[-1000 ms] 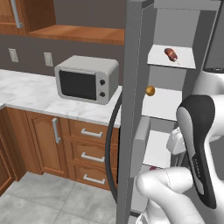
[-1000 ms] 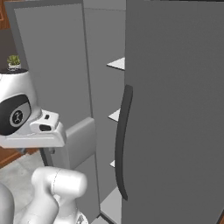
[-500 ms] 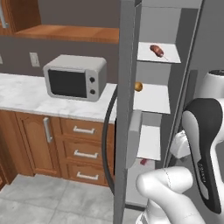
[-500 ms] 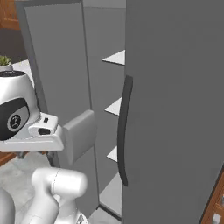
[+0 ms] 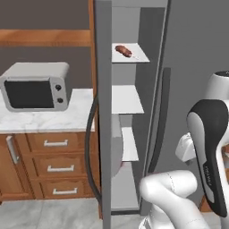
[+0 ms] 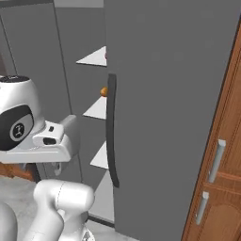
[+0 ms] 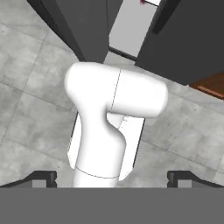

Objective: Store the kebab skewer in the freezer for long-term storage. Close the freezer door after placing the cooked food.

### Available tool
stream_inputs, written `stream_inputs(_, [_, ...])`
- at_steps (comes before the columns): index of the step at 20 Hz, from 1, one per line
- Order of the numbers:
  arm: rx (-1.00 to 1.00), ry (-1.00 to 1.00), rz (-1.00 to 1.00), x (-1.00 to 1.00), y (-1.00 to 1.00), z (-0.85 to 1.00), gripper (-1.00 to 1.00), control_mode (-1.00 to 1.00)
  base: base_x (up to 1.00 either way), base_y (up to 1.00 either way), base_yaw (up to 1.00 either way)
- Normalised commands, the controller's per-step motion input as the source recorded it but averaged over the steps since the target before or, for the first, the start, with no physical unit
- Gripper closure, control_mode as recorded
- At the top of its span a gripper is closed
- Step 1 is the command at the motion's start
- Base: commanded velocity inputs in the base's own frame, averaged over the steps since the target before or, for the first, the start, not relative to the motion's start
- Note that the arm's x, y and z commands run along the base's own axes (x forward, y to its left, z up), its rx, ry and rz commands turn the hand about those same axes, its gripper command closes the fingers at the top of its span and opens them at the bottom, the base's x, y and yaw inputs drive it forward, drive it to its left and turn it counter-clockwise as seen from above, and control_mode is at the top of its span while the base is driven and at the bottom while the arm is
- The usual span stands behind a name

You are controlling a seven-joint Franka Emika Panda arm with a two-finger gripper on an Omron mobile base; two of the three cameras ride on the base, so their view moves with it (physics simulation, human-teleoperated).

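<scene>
kebab skewer [image 5: 124, 51] shelved; gripper [image 7: 112, 177] wide open, empty; swinging the freezer door [image 5: 103, 112] carelessly could jam the arm.

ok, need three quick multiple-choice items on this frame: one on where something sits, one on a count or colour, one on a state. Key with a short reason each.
1. Where does the kebab skewer lie?
A. on the freezer's top shelf
B. on the counter by the microwave
C. on the floor

2. How many drawer fronts are stacked below the counter under the microwave?
A. one
B. three
C. five

3. How does the freezer door stand?
A. shut
B. open
C. taken off

Key: 1 A, the skewer rests on the highest white shelf inside the freezer. 2 B, three handled fronts sit one above another. 3 B, the door stands swung out edge-on, and the shelves are exposed.
</scene>
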Motion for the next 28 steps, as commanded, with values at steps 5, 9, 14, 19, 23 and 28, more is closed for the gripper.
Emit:
stream_inputs(5, [0.0, 0.0, 0.0, 0.0, 0.0, 0.0, -1.0, 1.0, -0.28, 0.42, -0.35])
stream_inputs(9, [0.0, 0.0, 0.0, 0.0, 0.0, 0.0, -1.0, 1.0, -0.3, 0.64, -0.27])
stream_inputs(14, [0.0, 0.0, 0.0, 0.0, 0.0, 0.0, -1.0, 1.0, -0.45, 0.59, -0.21])
stream_inputs(19, [0.0, 0.0, 0.0, 0.0, 0.0, 0.0, -1.0, 1.0, -0.42, 0.15, -0.09])
stream_inputs(23, [0.0, 0.0, 0.0, 0.0, 0.0, 0.0, -1.0, 1.0, -0.11, 0.0, 0.0])
stream_inputs(28, [0.0, 0.0, 0.0, 0.0, 0.0, 0.0, -1.0, 1.0, 0.0, 0.0, 0.0])
